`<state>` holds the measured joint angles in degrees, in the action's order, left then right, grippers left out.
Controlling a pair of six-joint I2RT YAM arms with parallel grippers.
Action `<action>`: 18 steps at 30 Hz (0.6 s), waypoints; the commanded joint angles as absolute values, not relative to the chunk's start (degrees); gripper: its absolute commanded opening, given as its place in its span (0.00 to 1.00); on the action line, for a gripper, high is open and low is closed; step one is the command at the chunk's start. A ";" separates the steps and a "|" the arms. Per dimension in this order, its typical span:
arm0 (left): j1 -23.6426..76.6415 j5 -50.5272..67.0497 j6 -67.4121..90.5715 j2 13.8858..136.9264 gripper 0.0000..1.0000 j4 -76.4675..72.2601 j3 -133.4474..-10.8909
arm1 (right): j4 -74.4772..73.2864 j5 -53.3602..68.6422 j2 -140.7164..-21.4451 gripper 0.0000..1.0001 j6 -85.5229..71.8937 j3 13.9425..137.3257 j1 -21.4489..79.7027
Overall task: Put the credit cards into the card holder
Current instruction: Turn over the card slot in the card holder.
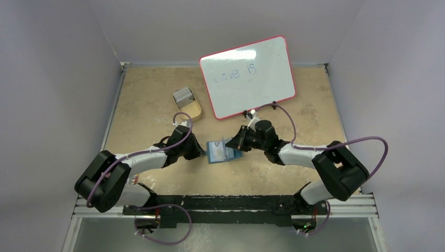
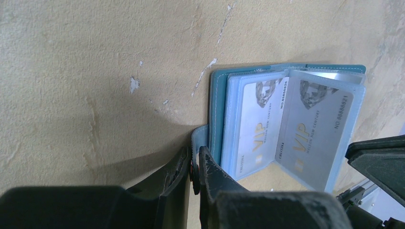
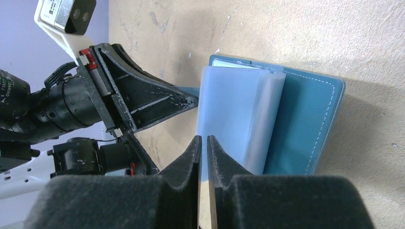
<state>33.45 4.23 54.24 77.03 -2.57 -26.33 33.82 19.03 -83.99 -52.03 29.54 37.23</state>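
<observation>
The teal card holder lies open in the middle of the table, its clear sleeves fanned up. In the left wrist view two silver VIP cards sit inside its sleeves. My left gripper is shut on the holder's snap tab at its left edge. From the right, my right gripper is shut and empty, its tips against the face of a pale blue sleeve that stands up over the teal cover. More grey credit cards are stacked at the back of the tan tray.
The tan oval tray stands at the back left of the holder. A red-rimmed whiteboard leans at the back centre, just behind the right arm. Grey walls close the table on both sides.
</observation>
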 commanded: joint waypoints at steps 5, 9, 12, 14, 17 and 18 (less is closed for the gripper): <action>33.75 3.51 53.15 77.09 0.11 -3.70 -26.44 | 35.50 18.30 -84.40 0.07 -51.67 30.15 37.64; 33.75 3.64 53.09 76.91 0.11 -3.56 -26.61 | 33.46 16.35 -84.92 0.10 -50.70 31.29 37.64; 33.75 4.05 53.09 76.60 0.11 -3.31 -26.96 | 30.11 15.16 -84.94 0.17 -49.25 33.34 37.98; 33.75 4.62 53.21 76.14 0.06 -3.32 -27.25 | 26.36 13.51 -85.26 0.24 -47.90 35.53 38.89; 33.83 5.08 53.44 75.38 0.01 -3.04 -27.75 | 20.15 8.66 -85.88 0.32 -45.92 39.87 42.15; 33.84 5.08 53.48 75.11 0.00 -2.95 -27.77 | 17.80 6.60 -86.25 0.35 -45.46 41.48 43.31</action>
